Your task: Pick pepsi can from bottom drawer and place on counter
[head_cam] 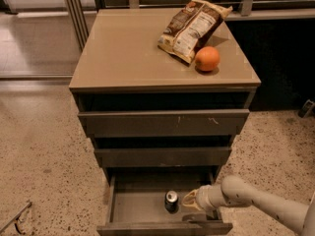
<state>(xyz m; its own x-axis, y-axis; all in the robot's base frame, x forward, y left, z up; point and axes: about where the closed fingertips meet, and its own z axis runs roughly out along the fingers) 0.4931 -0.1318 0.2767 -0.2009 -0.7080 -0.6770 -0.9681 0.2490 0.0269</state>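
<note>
At the lower middle of the frame I see the pepsi can (pixel 171 200) upright in the open bottom drawer (pixel 138 206), with my gripper (pixel 189 200) just right of it, though I cannot tell whether it is open or closed.

No legible text, snack bag (pixel 192 27) print at counter's (pixel 123 53) far right corner unreadable, gripper (pixel 186 200) in bottom drawer (pixel 138 206) beside can (pixel 171 201)

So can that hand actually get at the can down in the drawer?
Probably yes. The drawer is pulled open, the can stands upright with nothing else around it, and the hand is inside the drawer right beside it.
</note>
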